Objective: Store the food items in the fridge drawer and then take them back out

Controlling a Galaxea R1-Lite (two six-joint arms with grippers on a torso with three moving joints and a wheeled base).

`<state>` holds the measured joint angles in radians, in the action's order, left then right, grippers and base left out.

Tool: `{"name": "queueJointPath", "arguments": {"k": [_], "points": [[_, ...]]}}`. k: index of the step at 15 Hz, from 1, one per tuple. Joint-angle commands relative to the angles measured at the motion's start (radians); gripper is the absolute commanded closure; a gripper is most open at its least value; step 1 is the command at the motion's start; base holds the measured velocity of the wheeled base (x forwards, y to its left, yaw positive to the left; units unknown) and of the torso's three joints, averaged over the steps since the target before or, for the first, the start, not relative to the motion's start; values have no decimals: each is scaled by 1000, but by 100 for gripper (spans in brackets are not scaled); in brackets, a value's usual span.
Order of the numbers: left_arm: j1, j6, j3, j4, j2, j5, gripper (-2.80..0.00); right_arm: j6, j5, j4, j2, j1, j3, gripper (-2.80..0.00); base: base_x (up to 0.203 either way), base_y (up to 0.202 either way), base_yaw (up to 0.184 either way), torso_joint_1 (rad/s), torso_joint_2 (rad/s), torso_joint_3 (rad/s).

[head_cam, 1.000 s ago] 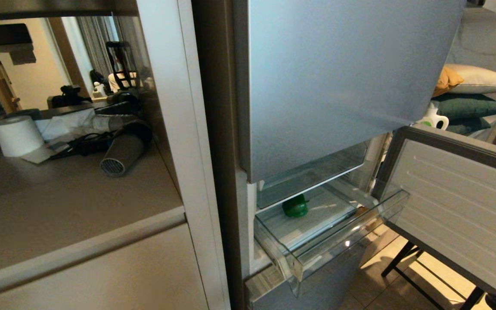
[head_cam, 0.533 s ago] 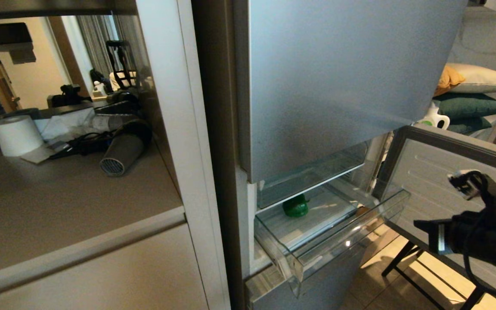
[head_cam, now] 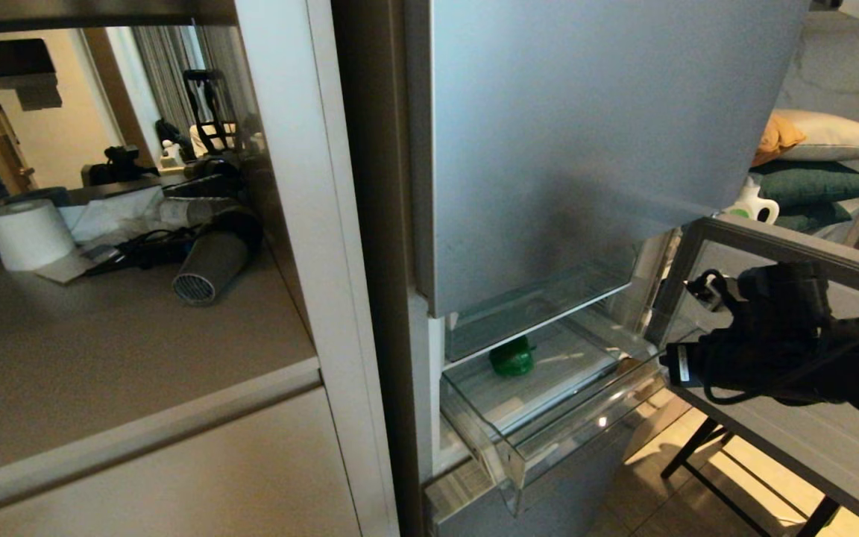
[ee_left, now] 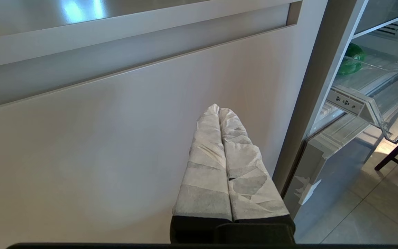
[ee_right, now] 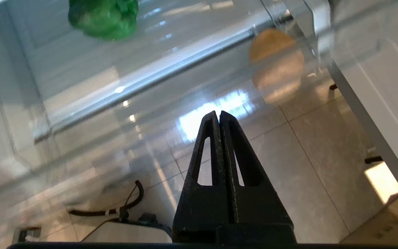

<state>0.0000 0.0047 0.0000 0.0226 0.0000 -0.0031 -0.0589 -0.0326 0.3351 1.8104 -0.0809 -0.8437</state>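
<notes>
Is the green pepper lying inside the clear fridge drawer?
Yes, the green pepper lies on the ribbed floor of the pulled-out clear drawer.

Head view above open fridge drawer (head_cam: 549,425), both wrist views low, sharing it

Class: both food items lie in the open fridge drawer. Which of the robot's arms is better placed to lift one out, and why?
Probably the right. The right gripper, shut and empty, faces the fridge drawer holding the green bell pepper and the potato. The left gripper, also shut, points at a beige cabinet door.
</notes>
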Motion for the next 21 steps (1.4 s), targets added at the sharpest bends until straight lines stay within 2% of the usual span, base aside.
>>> {"name": "queueJointPath", "arguments": {"k": [1, 11, 16, 21], "points": [[0, 0, 11, 0, 2, 0, 0, -1, -2, 2, 76, -2, -51, 0, 0, 0, 0, 0, 0, 0], [0, 0, 11, 0, 2, 0, 0, 9, 2, -56, 247, -46, -239, 0, 0, 0, 0, 0, 0, 0], [0, 0, 11, 0, 2, 0, 0, 93, 6, -130, 267, -45, -262, 0, 0, 0, 0, 0, 0, 0], [0, 0, 11, 0, 2, 0, 0, 112, 10, -194, 249, -36, -259, 0, 0, 0, 0, 0, 0, 0]]}}
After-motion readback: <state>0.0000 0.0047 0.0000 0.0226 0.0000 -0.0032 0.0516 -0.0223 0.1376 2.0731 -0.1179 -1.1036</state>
